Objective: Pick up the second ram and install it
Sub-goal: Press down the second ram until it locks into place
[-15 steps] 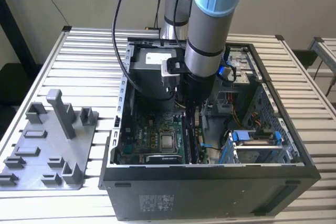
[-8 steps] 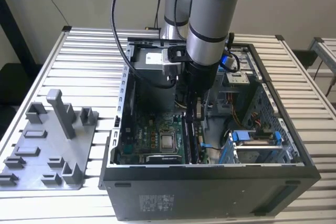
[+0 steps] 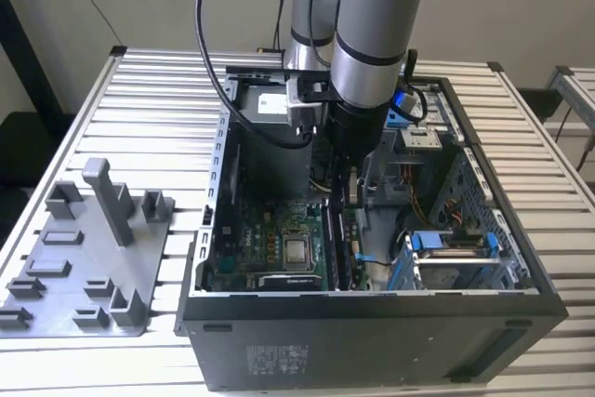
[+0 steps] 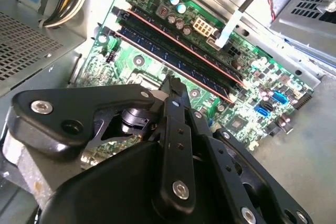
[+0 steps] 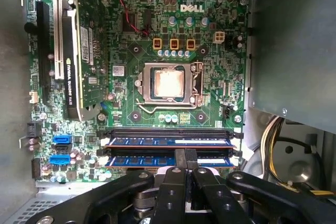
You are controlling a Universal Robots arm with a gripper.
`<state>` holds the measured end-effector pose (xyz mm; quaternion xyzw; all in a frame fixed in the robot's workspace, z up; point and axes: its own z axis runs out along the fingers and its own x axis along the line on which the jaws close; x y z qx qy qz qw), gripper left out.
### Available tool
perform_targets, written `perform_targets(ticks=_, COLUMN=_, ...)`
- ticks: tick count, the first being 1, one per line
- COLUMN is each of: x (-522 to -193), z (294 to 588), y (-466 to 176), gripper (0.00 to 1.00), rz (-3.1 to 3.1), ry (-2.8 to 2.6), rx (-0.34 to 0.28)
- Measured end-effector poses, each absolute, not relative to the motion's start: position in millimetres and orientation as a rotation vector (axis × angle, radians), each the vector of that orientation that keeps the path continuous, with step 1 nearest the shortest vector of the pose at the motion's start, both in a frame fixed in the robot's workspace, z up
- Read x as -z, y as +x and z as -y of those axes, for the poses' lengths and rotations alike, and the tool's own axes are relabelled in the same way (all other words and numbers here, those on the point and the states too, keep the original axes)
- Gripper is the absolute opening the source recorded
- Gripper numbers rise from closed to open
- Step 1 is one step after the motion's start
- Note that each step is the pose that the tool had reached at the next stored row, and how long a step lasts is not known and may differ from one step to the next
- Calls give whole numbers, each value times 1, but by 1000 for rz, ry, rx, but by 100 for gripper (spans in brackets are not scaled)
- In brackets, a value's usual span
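Note:
Two dark blue memory sticks stand side by side in the motherboard's slots. The second ram (image 5: 142, 160) is the one closer to my gripper (image 5: 185, 157), and the other stick (image 5: 157, 141) lies just beyond it. My gripper is shut, its two black fingertips pressed together and resting on the top edge of the second ram near its middle, not clamped around it. In the second wrist view the fingertips (image 4: 175, 85) meet the same stick (image 4: 144, 43). In the exterior view the gripper (image 3: 340, 194) is sunk deep inside the open computer case (image 3: 372, 309).
A CPU in its socket (image 5: 169, 84) sits beyond the memory slots, and a graphics card (image 5: 73, 51) stands past it. Power cables (image 5: 273, 145) and a metal drive cage (image 3: 456, 262) crowd one side. A grey plastic tray (image 3: 84, 258) with an upright post lies at the exterior view's left.

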<state>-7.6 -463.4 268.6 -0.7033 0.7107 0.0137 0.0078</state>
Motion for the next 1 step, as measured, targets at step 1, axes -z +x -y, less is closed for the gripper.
perform_targets(ticks=1, x=-269, z=463, y=-8, gripper=11, rz=-2222, ry=-2198, rx=-43)
